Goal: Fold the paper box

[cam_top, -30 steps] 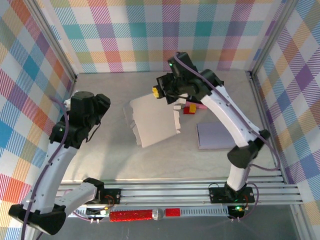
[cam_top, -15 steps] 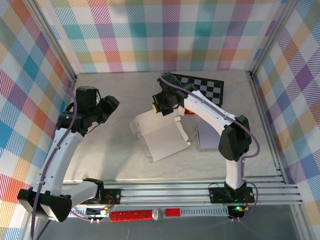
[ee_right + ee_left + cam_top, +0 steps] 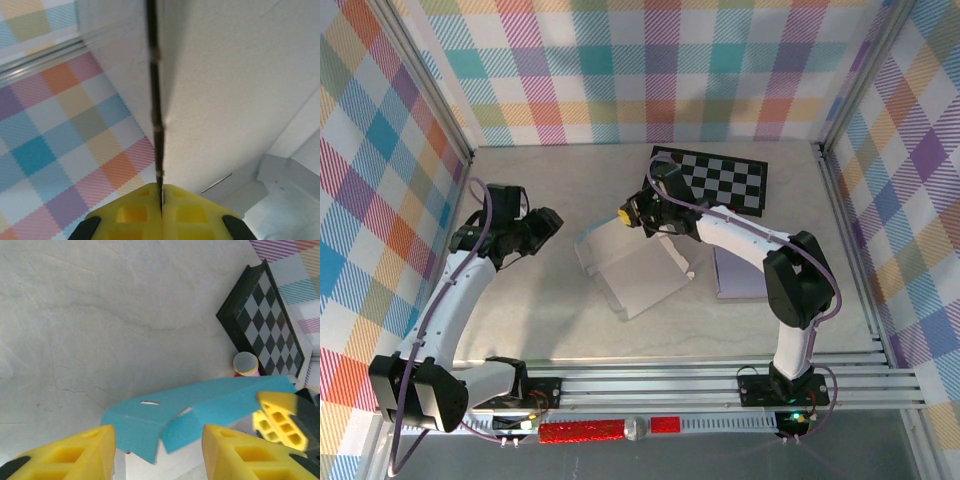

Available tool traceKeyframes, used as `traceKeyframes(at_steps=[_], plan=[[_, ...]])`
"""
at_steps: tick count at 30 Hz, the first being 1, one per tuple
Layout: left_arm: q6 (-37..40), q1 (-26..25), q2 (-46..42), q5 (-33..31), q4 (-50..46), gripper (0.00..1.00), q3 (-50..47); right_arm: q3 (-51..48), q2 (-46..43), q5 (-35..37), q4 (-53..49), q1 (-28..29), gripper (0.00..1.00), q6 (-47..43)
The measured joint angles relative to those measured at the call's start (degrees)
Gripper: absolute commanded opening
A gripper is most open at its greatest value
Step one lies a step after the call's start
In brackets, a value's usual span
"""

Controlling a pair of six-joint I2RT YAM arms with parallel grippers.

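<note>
- The right gripper point(image 3: 638, 212) is pressed together on a thin upright panel of the box point(image 3: 635, 270), pinching its top edge. The rest of the box lies on the table point(image 3: 520, 320) under it and toward the left gripper point(image 3: 548, 225).
- The left gripper is spread and holds nothing. The box's flap point(image 3: 200, 410) sits just ahead of its fingers, apart from them.
- Step, as I judge it: one wall is raised and the flaps are not yet folded in.
- The next move likely calls for the left gripper to advance and take or push that flap while the right gripper steadies the panel.
</note>
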Motion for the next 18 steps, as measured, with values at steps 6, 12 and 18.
traceKeyframes(at_steps=[6,12,18], plan=[[1.8,2.6,-1.3,-0.2,1.9,0.42,-5.2,-4.5,-0.6,-6.9,8.3,-1.7,0.0,-4.5],[5.2,2.6,-3.4,0.0,4.0,0.34,-10.0,-12.3,-0.7,-13.5,16.2,-3.7,0.0,-8.2],[8.0,2.6,-3.8,2.2,7.2,0.29,-15.4,-15.0,-0.7,-18.0,22.2,-4.7,0.0,-11.6]])
